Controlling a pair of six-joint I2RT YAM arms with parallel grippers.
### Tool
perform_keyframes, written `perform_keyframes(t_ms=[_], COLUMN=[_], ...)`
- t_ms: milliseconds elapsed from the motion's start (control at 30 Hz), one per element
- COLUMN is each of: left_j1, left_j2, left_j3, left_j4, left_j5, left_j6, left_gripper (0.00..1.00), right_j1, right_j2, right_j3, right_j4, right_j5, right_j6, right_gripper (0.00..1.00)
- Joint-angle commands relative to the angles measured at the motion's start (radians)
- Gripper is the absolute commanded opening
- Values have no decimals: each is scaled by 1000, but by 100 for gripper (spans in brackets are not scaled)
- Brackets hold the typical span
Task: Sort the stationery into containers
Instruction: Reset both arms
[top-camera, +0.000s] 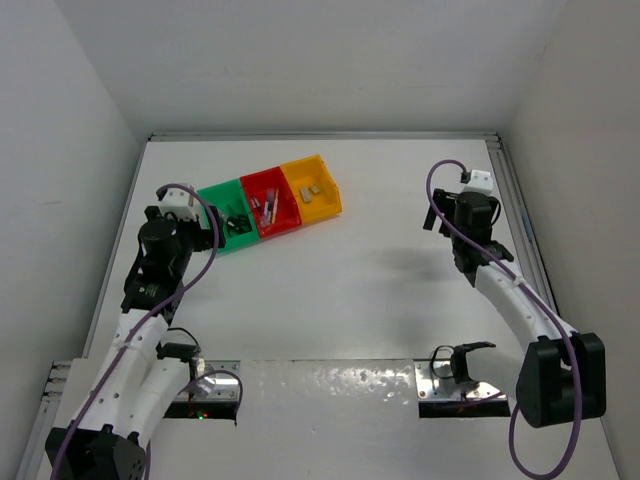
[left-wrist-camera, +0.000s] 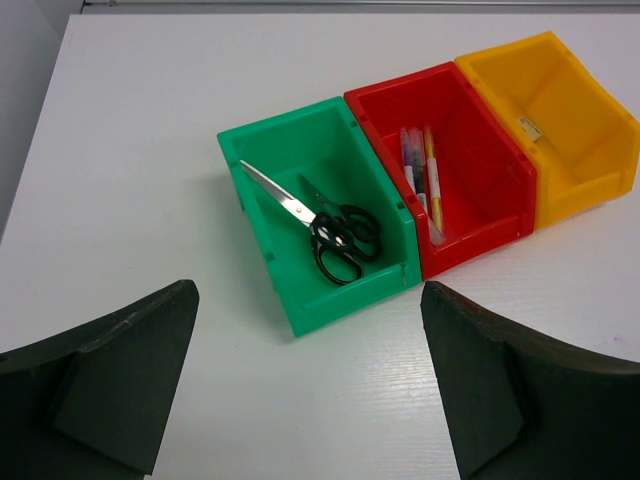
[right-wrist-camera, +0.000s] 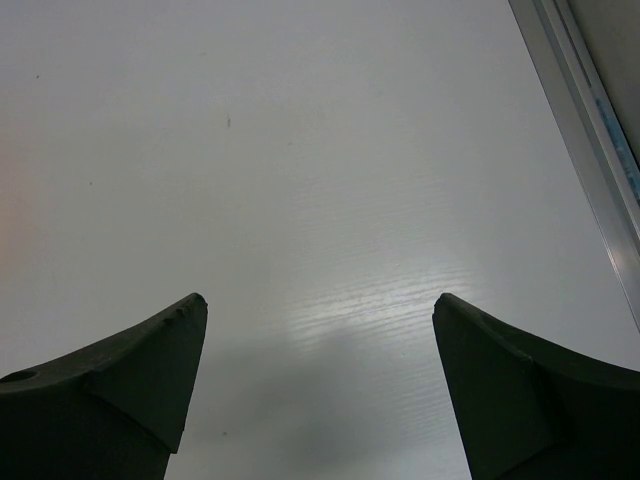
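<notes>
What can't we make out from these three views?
- Yellow bin: in the left wrist view its near wall hides part of the floor; from the top, the pieces inside are too small to name.
- Pens in the red bin: left wrist view, they overlap, count unclear.
- Scissors in the green bin: handles overlap, one pair or two unclear.
- Right wrist view: only table under the open right end effector; bins out of frame.

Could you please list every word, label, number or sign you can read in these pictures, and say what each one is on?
No text can be read in any view.
Pale patch with dark marks inside the yellow bin: too small to read.
Pens in the red bin: any print is too blurred to read.
</notes>
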Motion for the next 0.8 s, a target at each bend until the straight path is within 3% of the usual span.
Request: perform_keyframes(t_ms=[0, 767], left_j1=[-11, -6], left_j2=[-4, -18], left_j3=[-9, -25], left_j4=[40, 34], left_j5=[0, -8], left_j6=[-7, -7], left_gripper=[92, 92], right_j1=[5, 7], right_j2=[-9, -3], right_j3=[30, 24], right_j4=[36, 74], right_j5=[-14, -22], right_j6=[-2, 19], right_gripper=[93, 93])
